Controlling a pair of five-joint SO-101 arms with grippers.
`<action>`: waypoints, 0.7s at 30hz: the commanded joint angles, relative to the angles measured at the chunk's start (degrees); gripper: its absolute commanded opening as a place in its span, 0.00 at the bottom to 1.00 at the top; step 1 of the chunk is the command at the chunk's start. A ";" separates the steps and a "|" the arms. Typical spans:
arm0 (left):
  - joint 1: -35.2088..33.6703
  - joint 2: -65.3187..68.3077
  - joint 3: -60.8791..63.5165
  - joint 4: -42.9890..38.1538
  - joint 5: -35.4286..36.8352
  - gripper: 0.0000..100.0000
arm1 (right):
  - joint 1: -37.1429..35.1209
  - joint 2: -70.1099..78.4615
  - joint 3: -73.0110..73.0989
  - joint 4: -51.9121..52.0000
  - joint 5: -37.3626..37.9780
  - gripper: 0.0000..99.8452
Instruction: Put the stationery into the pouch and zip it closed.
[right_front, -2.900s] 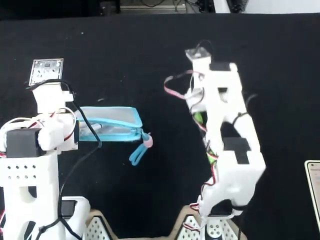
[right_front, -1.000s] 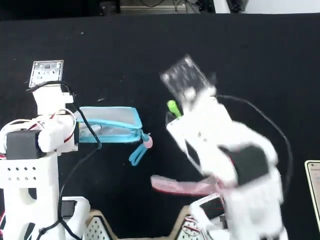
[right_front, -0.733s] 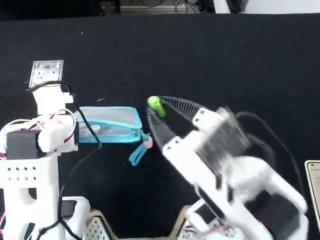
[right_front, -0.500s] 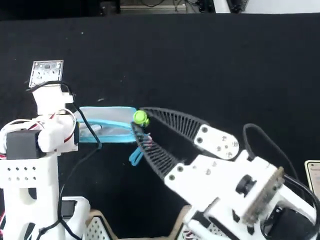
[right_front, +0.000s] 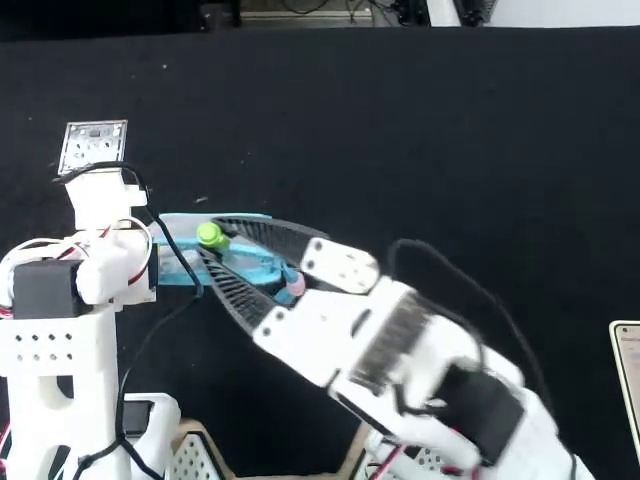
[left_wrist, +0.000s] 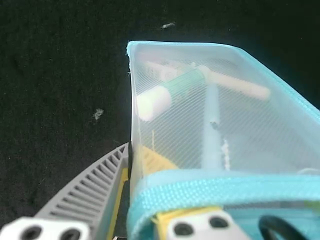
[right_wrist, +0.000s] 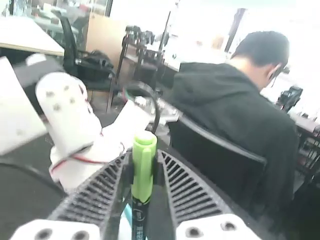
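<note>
A teal mesh pouch (right_front: 250, 262) lies on the black table, left of centre. My left gripper (left_wrist: 134, 154) is shut on one end of the pouch (left_wrist: 200, 120), and a white and green pen (left_wrist: 170, 90) shows through the mesh. My right gripper (right_front: 208, 240) is shut on a green marker (right_front: 210, 235), which it holds above the pouch near the end the left arm grips. In the right wrist view the green marker (right_wrist: 143, 162) stands upright between the black ribbed fingers (right_wrist: 97, 192) of the right gripper (right_wrist: 144, 156). The right arm covers much of the pouch.
A small camera board sits on top of the left arm. A white-edged flat object (right_front: 628, 370) sits at the table's right edge. The pouch's pink zip pull (right_front: 297, 287) peeks out under the right arm. The black table's far half is open.
The right arm has swung from the table's right side leftward and up, carrying the green marker over the pouch. The left arm and pouch have not moved.
</note>
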 joint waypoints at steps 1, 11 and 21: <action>-0.48 -0.09 -0.13 -0.97 0.35 0.03 | -0.26 -0.92 3.74 -4.22 0.26 0.01; -0.48 -0.09 -0.13 -0.97 0.35 0.03 | 1.85 -0.84 8.22 -1.14 0.26 0.16; -0.84 -0.09 -1.27 -1.58 0.00 0.03 | 1.49 -0.66 1.71 11.08 0.53 0.07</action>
